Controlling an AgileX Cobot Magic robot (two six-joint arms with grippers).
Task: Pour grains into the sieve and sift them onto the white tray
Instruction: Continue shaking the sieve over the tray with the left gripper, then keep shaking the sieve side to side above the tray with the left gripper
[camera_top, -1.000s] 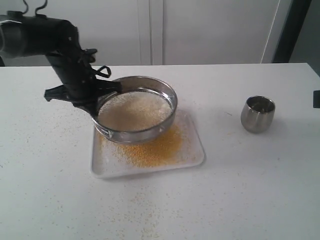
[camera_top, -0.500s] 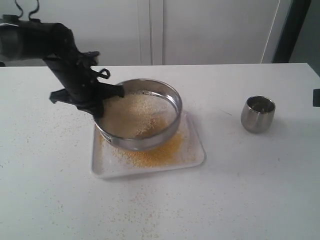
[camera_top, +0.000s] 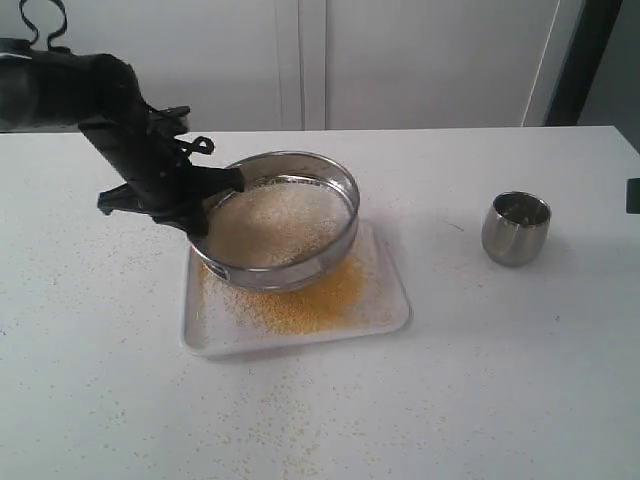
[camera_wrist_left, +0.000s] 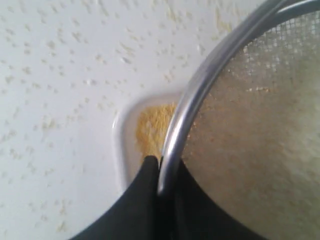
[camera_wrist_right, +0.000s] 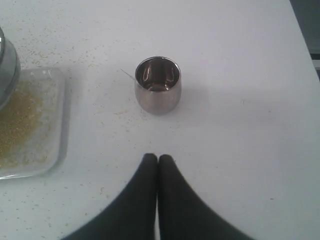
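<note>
White desk (camera_top: 500, 390), speckled with stray granules, carries the white tray (camera_top: 392, 318) left of centre. Over the tray sits the sieve (camera_top: 342, 196), slightly tilted, its left rim pinched in the left jaws. A steel cup (camera_top: 515, 228) stands upright, well apart on the right, and looks empty, so the pouring seems done. Golden grains (camera_top: 300, 305) lie heaped on the tray beneath the mesh, while pale ones fill the sieve; sifting looks nearly finished. The right jaws, pressed together high above the desk, hold nothing.
</note>
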